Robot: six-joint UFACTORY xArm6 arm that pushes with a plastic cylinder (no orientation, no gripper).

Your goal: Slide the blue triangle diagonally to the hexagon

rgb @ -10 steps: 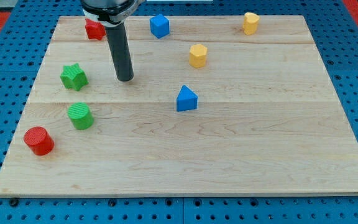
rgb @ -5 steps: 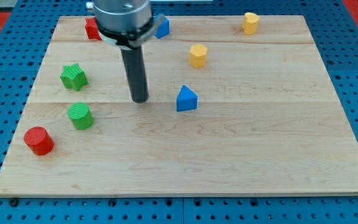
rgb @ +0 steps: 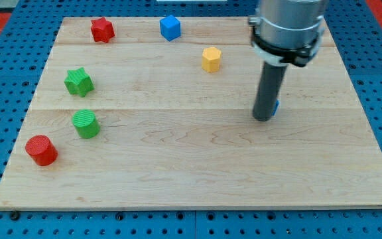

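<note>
Standing right of the yellow hexagon (rgb: 211, 59), my tip (rgb: 263, 119) hid most of the blue triangle (rgb: 275, 105); bare desk (rgb: 178, 166) lay between them; no jaws showed.

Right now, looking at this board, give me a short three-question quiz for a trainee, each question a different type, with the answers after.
1. True or false: the red star sits at the view's bottom right of the board.
2. Which block lies nearest the board's bottom-left corner in the view? A) red cylinder B) green star C) blue cube
3. What shows just to the view's right of my tip?

Key: 1 false, it is at the top left. 2 A. 3 a sliver of a blue block, mostly hidden behind the rod, shape unclear.
</note>
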